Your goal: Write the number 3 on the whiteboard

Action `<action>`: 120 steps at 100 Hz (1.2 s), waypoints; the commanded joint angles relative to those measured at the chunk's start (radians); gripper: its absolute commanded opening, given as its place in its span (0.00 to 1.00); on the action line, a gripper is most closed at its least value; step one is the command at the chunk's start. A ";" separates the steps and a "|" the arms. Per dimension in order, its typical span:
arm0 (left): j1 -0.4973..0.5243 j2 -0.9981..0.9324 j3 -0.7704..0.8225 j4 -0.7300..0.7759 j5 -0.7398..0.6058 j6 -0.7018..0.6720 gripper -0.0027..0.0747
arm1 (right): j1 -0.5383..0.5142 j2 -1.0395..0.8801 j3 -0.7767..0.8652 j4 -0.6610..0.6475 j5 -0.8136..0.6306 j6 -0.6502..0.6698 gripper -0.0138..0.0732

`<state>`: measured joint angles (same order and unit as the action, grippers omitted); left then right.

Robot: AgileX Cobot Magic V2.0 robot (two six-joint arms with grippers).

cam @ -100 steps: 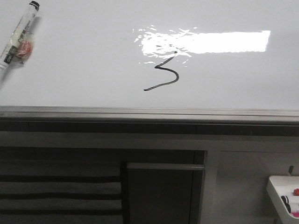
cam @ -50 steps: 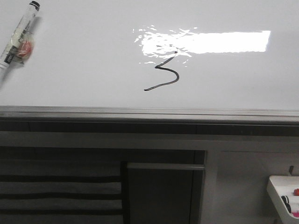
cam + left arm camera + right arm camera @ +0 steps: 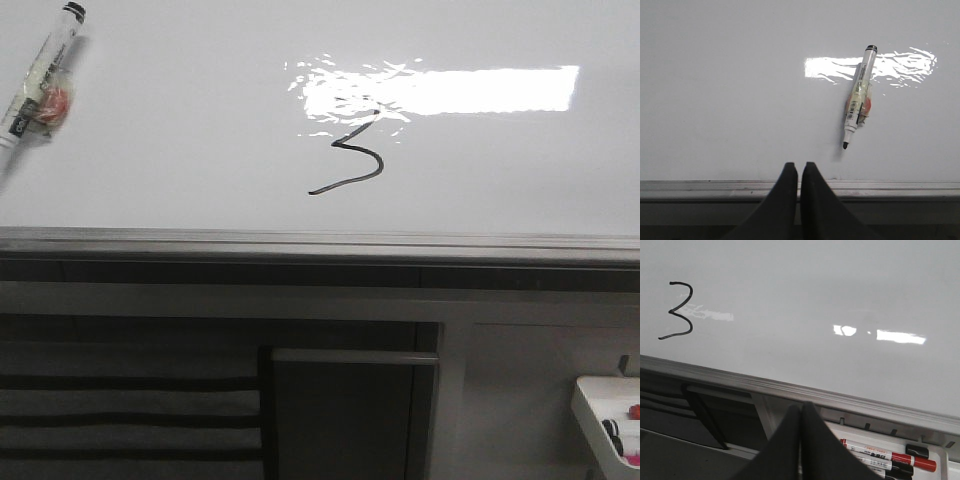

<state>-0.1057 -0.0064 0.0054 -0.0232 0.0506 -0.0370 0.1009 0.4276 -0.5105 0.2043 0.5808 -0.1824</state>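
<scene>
Whiteboard: glossy white, grey metal lower rail. Number 3: thin dark angular stroke, long tail, centre of front view under the glare. Marker: uncapped, upper left. Left gripper, right gripper: black fingers pressed together, empty.

Whiteboard serves as the bench here: glossy white surface, grey metal rail along its near edge. Bright rectangular glare toward centre. Number 3 drawn in thin dark line, its top reaching into the glare, long tail trailing lower left. Uncapped marker lies on the far-left part of the board, well apart from the digit.
</scene>
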 commanded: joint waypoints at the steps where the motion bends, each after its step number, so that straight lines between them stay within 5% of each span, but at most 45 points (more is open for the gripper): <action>1: -0.007 -0.030 0.001 0.000 -0.083 -0.010 0.01 | -0.008 -0.023 -0.016 -0.002 -0.082 0.002 0.07; 38: -0.007 -0.030 0.001 0.000 -0.083 -0.010 0.01 | -0.072 -0.452 0.329 -0.005 -0.332 0.002 0.07; 70: -0.007 -0.030 0.001 0.000 -0.083 -0.010 0.01 | -0.072 -0.435 0.556 -0.029 -0.675 0.056 0.07; 91: -0.007 -0.030 0.001 0.000 -0.083 -0.010 0.01 | -0.072 -0.459 0.552 -0.255 -0.651 0.316 0.07; 120: -0.007 -0.030 0.001 0.000 -0.083 -0.010 0.01 | -0.072 -0.459 0.552 -0.255 -0.651 0.325 0.07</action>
<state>-0.1057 -0.0064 0.0054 -0.0232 0.0488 -0.0370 0.0353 -0.0096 0.0180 -0.0364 0.0152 0.1358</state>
